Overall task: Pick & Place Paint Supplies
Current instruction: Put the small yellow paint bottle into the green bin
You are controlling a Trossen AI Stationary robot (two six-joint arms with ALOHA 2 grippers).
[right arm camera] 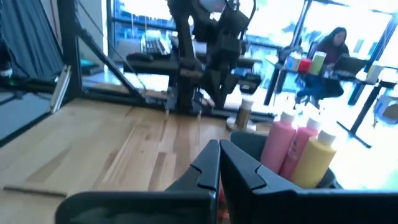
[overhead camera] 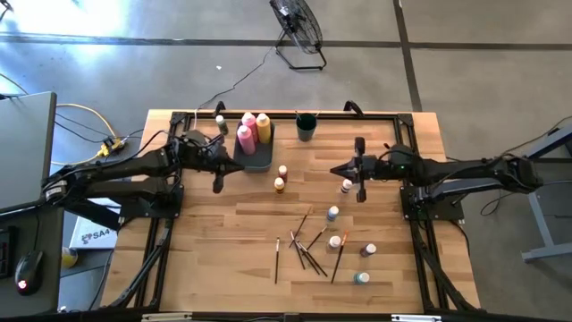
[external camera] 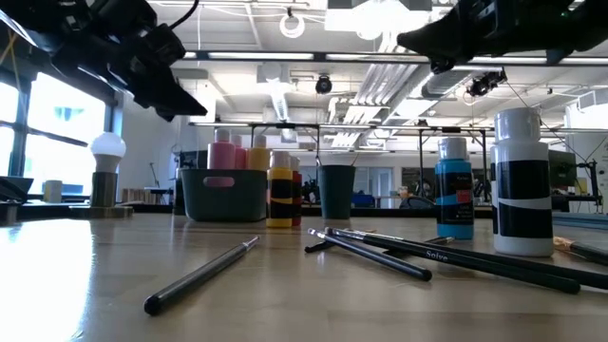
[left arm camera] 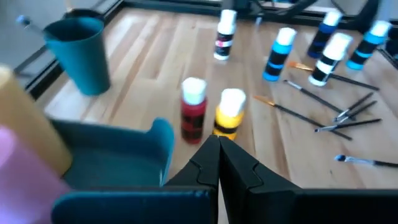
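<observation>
Two tall pink squeeze bottles and a yellow one stand in a dark teal bin at the table's far left. My left gripper hovers shut beside the bin's near side; its wrist view shows the shut fingers above the bin's corner. A red and a yellow small bottle stand just past it. My right gripper, shut, hangs in the air right of them, pointing left. More small white-capped bottles and dark paintbrushes are on the near right of the table.
A teal cup stands right of the bin near the far edge. A white knob on a tan base sits at the far left. A black frame borders the table. Bare wood lies at the near left.
</observation>
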